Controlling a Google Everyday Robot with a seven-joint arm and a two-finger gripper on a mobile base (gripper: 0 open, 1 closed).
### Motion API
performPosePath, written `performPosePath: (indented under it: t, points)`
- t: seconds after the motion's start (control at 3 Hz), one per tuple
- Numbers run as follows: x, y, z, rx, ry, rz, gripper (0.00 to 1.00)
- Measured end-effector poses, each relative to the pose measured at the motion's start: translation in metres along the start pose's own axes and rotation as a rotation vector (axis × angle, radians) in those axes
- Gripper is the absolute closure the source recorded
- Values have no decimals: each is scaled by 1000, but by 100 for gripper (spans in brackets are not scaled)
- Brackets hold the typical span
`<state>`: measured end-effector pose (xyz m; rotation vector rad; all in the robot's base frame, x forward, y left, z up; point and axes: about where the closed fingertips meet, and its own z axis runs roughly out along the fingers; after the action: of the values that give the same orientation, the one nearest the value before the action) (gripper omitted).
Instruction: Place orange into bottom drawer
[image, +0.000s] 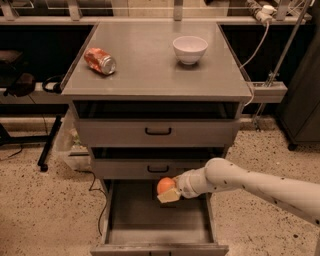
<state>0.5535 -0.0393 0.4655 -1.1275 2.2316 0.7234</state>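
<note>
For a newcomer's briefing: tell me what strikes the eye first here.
The white arm stretches in from the right, its gripper holding the orange over the open bottom drawer. Then the can lying left on the cabinet top, and the bowl to its right.

Bright orange in cream pincer over grey btm drawer, white bowl, red-orange can, speckled beige floor

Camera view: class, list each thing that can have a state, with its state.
Lowest grey metal drawer: pulled open.
Top grey drawer: pushed in.
Middle grey drawer: pushed in.
Small round orange: held by gripper.
Gripper: shut on orange, above lowest drawer.
Red soda can: lying on its side.
White bowl: upright.
</note>
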Motion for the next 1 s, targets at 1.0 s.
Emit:
performPosePath:
  t: [1.0]
  points:
    - [95, -52, 23, 110, 8, -37, 100]
